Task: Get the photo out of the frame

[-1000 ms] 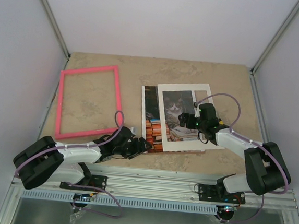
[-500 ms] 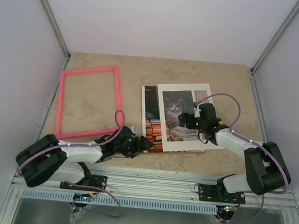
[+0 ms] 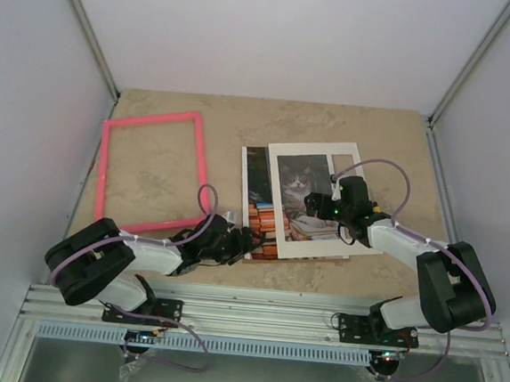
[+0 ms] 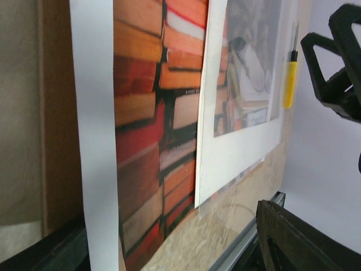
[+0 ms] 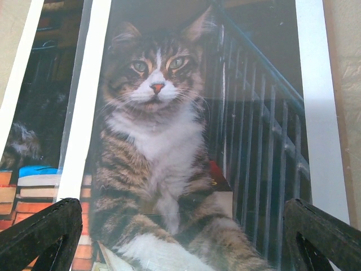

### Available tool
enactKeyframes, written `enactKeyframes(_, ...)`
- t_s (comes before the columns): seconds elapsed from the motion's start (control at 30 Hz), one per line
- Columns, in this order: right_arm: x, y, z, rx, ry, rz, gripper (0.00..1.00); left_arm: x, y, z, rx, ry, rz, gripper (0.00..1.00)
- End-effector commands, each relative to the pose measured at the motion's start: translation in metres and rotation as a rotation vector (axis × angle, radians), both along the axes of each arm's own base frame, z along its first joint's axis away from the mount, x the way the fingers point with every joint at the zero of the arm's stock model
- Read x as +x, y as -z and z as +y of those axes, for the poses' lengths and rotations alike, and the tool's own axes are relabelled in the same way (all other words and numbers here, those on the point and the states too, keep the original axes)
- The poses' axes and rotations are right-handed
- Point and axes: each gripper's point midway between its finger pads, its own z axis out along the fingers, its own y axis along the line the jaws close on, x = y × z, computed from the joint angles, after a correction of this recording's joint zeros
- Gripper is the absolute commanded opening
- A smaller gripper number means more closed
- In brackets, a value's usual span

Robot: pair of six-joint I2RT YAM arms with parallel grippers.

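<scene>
The photo (image 3: 258,211), a cat among orange books with a white border, lies flat at the table's middle, its right part under a white mat (image 3: 312,236). The pink frame (image 3: 196,155) lies empty to the left, apart from it. My left gripper (image 3: 243,242) is open and low at the photo's near left corner; in the left wrist view the photo (image 4: 146,118) lies between the two fingers (image 4: 299,237). My right gripper (image 3: 319,206) is open over the mat's window, with the cat (image 5: 158,141) showing between its fingers (image 5: 39,237).
A brown backing panel (image 4: 56,113) lies under the photo's left edge. A clear sheet (image 4: 242,183) sticks out from under the mat. A small yellow-handled piece (image 4: 289,79) shows near the right gripper. Cell walls stand on both sides and a metal rail (image 3: 262,312) runs along the near edge.
My left arm has moved its gripper slightly forward at the photo's near left corner. The right arm, photo, mat and frame have not moved.
</scene>
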Motion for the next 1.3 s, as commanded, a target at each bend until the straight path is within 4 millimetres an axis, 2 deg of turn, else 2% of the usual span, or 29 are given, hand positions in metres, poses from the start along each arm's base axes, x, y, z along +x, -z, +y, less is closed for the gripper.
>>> enactKeyframes(0.0,0.002,-0.003,0.001,0.011,-0.007,-0.016,0.98,0.021,-0.011,-0.006,-0.04,-0.018,-0.063,0.71)
enactKeyframes(0.4,0.002,-0.004,0.003,0.015,-0.013,-0.016,0.98,0.069,-0.012,-0.001,-0.024,-0.021,-0.137,0.61)
enactKeyframes(0.83,0.002,-0.003,0.004,0.018,-0.018,-0.012,0.98,0.116,0.002,-0.006,0.005,0.041,-0.156,0.53)
enactKeyframes(1.0,0.002,-0.003,0.004,0.018,-0.017,-0.014,0.98,0.127,0.004,-0.003,0.003,0.036,-0.158,0.48)
enactKeyframes(1.27,0.002,-0.003,0.005,0.02,-0.023,-0.013,0.98,0.139,0.009,-0.005,0.028,0.054,-0.16,0.32)
